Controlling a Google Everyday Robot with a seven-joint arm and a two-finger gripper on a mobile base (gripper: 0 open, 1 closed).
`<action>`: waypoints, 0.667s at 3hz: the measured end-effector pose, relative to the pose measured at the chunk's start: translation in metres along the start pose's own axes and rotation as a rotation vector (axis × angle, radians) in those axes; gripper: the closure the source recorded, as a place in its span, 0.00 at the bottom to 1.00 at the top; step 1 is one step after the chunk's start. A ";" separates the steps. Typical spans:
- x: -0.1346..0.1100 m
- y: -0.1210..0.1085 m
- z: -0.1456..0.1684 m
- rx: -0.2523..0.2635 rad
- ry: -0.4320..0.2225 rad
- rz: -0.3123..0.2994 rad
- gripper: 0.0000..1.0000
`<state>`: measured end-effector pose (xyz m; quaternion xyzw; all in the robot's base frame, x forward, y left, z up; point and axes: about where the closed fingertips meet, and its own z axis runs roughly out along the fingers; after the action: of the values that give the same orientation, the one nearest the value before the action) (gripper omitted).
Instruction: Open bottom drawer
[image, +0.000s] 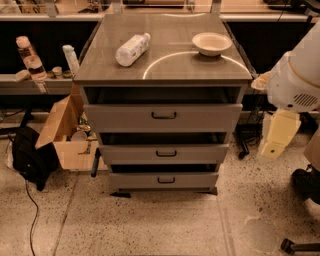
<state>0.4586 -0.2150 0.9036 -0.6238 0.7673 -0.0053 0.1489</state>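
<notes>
The grey cabinet (162, 70) has three drawers. The bottom drawer (135, 181) is the lowest and smallest front, with a small black bar handle (166, 180) at its centre. It stands slightly out, with a dark gap above it. The middle drawer (130, 154) and the tall top drawer (125, 118) also stand slightly out. My white arm (295, 75) with a cream link (277, 135) hangs to the right of the cabinet, apart from it. My gripper is in view.
A plastic bottle (132, 48) lies on the cabinet top and a shallow bowl (212, 43) stands there. An open cardboard box (65, 135) and a black bag (30, 157) sit on the floor at the left. A black chair base (300, 245) is at the lower right.
</notes>
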 end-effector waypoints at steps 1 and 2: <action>0.008 -0.005 0.036 -0.023 0.014 0.013 0.00; 0.013 -0.015 0.078 -0.042 0.029 0.024 0.00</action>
<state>0.4888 -0.2170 0.8290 -0.6175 0.7766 0.0033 0.1248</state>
